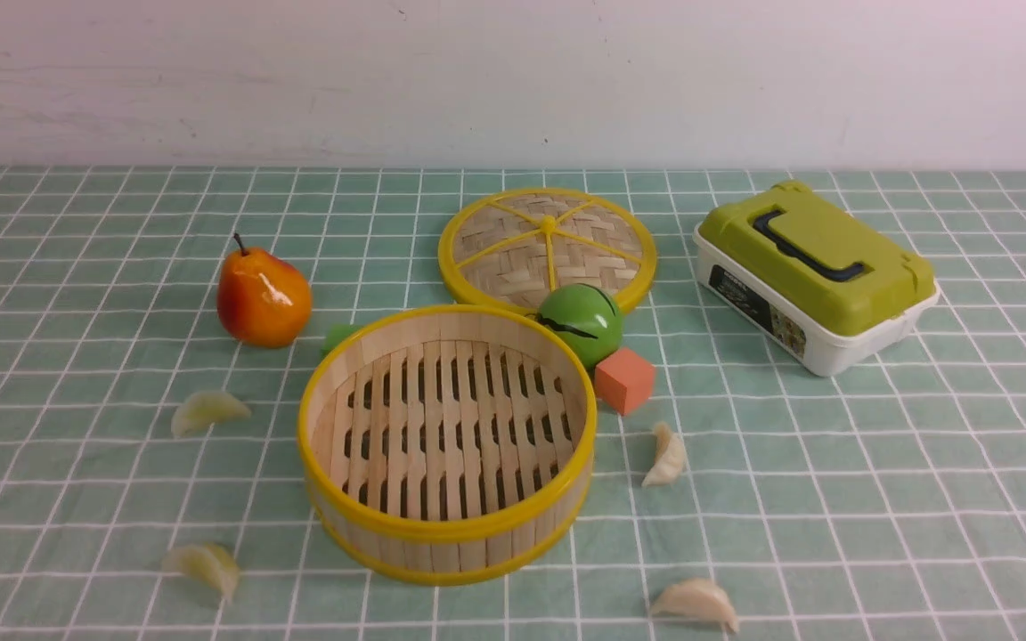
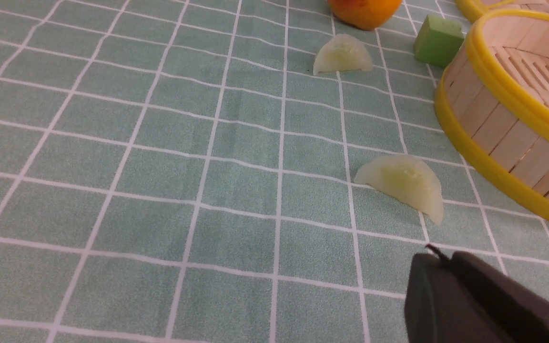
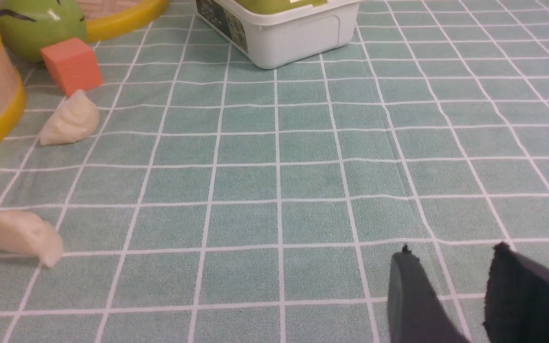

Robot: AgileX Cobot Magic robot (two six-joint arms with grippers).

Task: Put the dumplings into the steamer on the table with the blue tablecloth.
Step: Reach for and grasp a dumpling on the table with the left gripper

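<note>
Left hand [image 2: 446, 261]: only a dark edge shows in its wrist view. Its fingers are closed. It hangs low over the pale teal-green, white-gridded tablecloth [image 1: 77, 267] covering the desk [image 1: 878, 499], near one dumpling.

Left to right, front view:
- Two pale yellow-green pleated toy dumplings [image 1: 208, 411] [image 1: 203, 566] on the cloth left of the basket, well apart from each other.
- Glossy orange-red toy pear [image 1: 263, 298] behind them.
- Small green block [image 1: 339, 336] just beside the basket.
- Round bamboo steamer with yellow rims [image 1: 442, 532] at centre, slatted floor bare.
- Flat woven yellow-spoked lid [image 1: 547, 247] behind it.
- Shiny green ball [image 1: 580, 322] and orange-pink cube [image 1: 624, 379] at the steamer's right side.
- Two cream-white pleated toy dumplings [image 1: 666, 454] [image 1: 696, 601] on the cloth right of the basket.
- White plastic box with olive-green lid and dark handle [image 1: 816, 276], far right.

Right hand [image 3: 453, 250]: fingers parted, gripping nothing.

Progress, by my reading: none in, all four left to move.

Writing: dark label on the box side, print too small to read.
</note>
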